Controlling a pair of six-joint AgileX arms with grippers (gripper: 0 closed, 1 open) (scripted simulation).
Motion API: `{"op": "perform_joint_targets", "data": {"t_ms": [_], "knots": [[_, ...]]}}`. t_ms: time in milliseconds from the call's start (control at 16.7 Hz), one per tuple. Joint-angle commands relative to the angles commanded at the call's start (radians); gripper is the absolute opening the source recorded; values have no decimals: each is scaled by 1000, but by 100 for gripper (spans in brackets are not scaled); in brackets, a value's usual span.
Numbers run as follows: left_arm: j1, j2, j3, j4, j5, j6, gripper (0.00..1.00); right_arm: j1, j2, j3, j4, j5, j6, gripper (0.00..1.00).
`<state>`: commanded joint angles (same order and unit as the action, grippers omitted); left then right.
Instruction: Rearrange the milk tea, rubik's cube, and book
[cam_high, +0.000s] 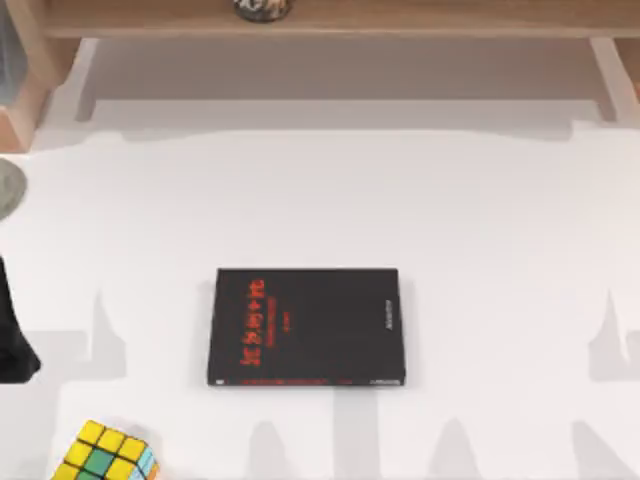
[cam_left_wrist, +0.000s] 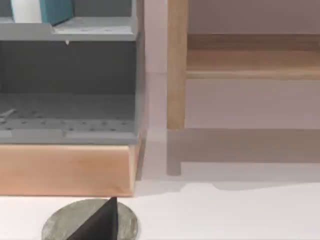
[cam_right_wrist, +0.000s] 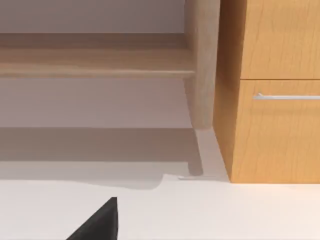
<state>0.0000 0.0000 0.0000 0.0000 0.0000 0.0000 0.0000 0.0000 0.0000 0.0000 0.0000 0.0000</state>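
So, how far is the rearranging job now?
Nothing looks done yet. The rubik's cube sits loose at the table's front left; a black book lies flat mid-table, untouched. Nothing is in hand: the left gripper hangs over a grey disc; the right gripper hangs over bare table. All the moving remains.

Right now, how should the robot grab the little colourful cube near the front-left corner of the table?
Probably from straight above, pinching two opposite flat sides of the small yellow, green and orange rubik's cube. It sits turned at an angle on the white table, so the end effector should twist to match. The left arm is nearest.
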Motion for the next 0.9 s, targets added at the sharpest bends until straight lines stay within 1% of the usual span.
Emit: {"op": "perform_joint_targets", "data": {"t_ms": [240,420,660,900], "knots": [[-13,32,27,18,-11,0,100,0,0,0,0,0,0,100],[-60,159,130,88,-54,1,100,0,0,0,0,0,0,100],[-158,476,342,232,-144,2,100,0,0,0,0,0,0,100],[-274,930,593,402,-249,3,100,0,0,0,0,0,0,100]]}}
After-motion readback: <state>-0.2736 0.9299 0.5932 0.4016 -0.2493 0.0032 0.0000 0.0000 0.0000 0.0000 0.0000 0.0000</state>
